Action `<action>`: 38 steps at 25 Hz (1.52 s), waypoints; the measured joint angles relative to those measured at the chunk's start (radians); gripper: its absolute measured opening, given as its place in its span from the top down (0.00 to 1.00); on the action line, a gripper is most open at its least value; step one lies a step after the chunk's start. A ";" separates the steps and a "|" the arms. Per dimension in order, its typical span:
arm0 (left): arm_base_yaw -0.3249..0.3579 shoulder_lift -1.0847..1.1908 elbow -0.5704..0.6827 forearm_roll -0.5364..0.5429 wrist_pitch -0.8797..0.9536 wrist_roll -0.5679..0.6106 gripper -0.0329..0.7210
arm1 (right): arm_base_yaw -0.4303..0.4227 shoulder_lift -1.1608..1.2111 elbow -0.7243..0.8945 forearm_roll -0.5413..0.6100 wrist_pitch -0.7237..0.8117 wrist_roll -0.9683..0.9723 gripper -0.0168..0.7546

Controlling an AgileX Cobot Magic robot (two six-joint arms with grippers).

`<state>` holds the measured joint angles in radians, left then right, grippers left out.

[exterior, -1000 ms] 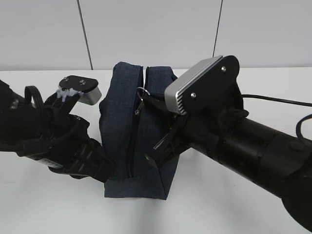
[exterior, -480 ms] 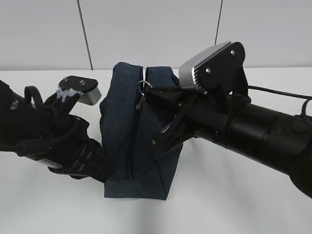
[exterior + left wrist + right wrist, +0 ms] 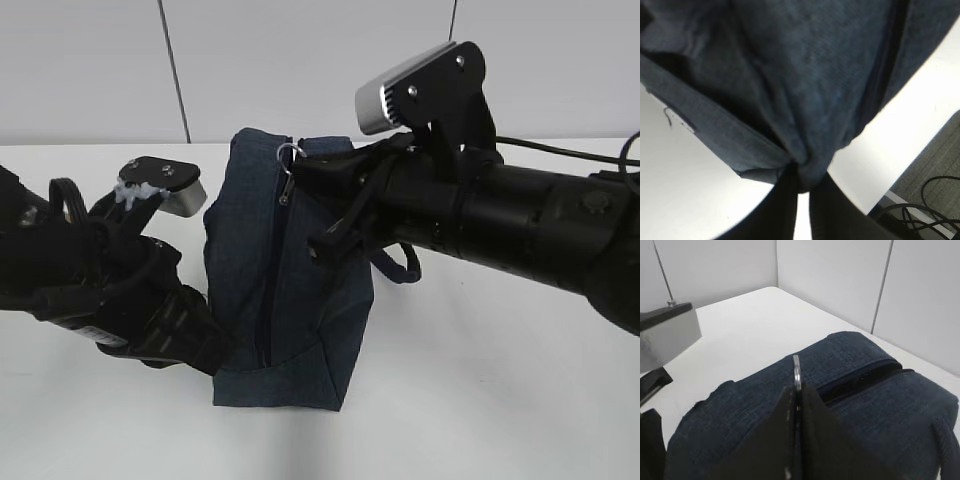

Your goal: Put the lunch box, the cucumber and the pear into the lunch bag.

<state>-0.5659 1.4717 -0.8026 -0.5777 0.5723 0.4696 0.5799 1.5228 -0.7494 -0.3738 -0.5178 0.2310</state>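
Right hand (image 3: 300,172), black, two-fingered, on the right arm reaching in from the right of the exterior view: fingers pressed together on the silver ring pull (image 3: 291,152) of the zipper, at the far top end of the bag; in the right wrist view the ring (image 3: 797,371) stands edge-on between the two dark fingers (image 3: 771,440); a grey wrist camera housing (image 3: 412,88) sits above the arm. Left hand (image 3: 799,176), black, on the left arm low at the left of the exterior view: fingers clenched on a pinch of dark fabric at the near lower left corner of the bag; in the left wrist view the cloth gathers into folds where the two fingertips meet. Lunch bag (image 3: 300,290), boxy dark navy fabric, standing on the white desk (image 3: 480,400) between the two arms; long dark zipper line (image 3: 272,270) running from the ring pull down toward the near end; in the right wrist view a short dark slit (image 3: 860,382) lies open beyond the ring; one looped navy handle (image 3: 400,270) hangs at the bag's right side under the right arm. Background: pale panelled wall (image 3: 300,60) with dark vertical seams. Lunch box, cucumber, pear: not in view.
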 joint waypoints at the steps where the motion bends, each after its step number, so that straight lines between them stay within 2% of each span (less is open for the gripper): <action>1: 0.000 0.000 0.000 0.000 0.001 -0.001 0.95 | -0.002 0.000 -0.008 -0.004 0.011 0.003 0.98; 8: 0.000 0.000 0.000 0.003 0.004 -0.003 0.95 | -0.041 0.008 -0.017 -0.021 0.029 0.029 0.98; 13: 0.000 0.000 0.000 0.008 0.006 -0.003 0.95 | -0.071 0.046 -0.028 -0.070 -0.022 0.104 0.98; 30: 0.000 0.000 0.000 0.018 0.018 -0.003 0.96 | -0.093 0.166 -0.159 -0.091 -0.026 0.142 0.98; 34: 0.000 0.000 0.000 0.018 0.020 -0.003 0.96 | -0.134 0.176 -0.178 -0.106 -0.026 0.182 0.98; 38: 0.000 0.000 0.000 0.018 0.026 -0.003 0.96 | -0.193 0.182 -0.186 -0.180 -0.049 0.271 0.98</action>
<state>-0.5659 1.4717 -0.8026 -0.5597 0.5983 0.4665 0.3867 1.7048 -0.9352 -0.5536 -0.5667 0.5016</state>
